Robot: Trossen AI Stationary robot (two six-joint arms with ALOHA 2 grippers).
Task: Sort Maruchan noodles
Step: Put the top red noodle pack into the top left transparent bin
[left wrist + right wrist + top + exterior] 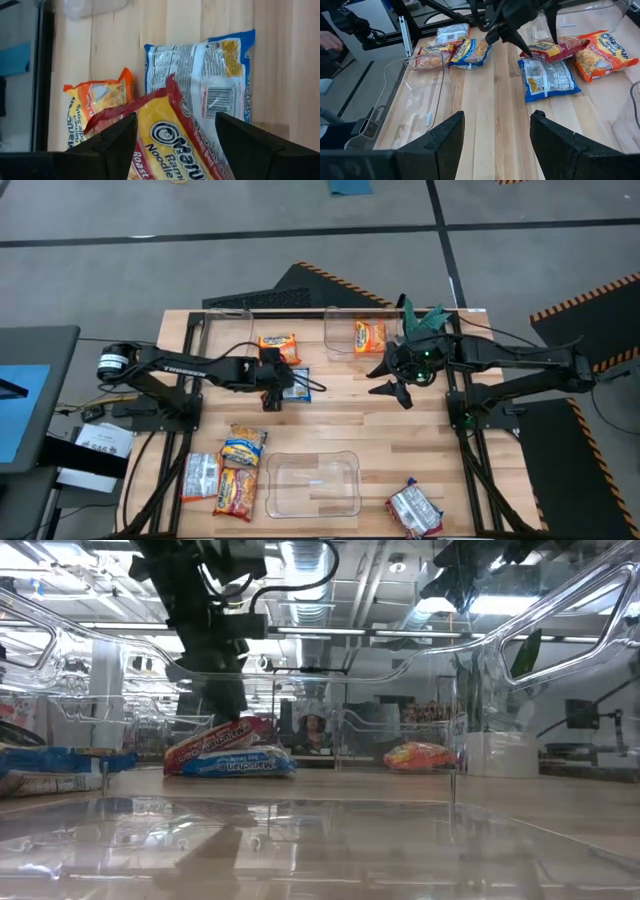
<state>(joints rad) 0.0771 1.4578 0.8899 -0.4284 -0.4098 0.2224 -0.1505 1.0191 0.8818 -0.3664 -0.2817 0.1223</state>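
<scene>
Fingers of my left gripper [272, 392] are open above a red-and-yellow packet [175, 145] lying partly over the blue packet [547, 77]. Beside that blue packet lies an orange packet [600, 52]; my right gripper [392, 380] hangs well apart, spread and empty.

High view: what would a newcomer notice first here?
The left pincer at mid-table, open above a red-and-yellow packet on a blue packet, with an orange packet just beyond. Next, the right pincer hanging open beside the far clear bin, which holds one orange packet.
</scene>
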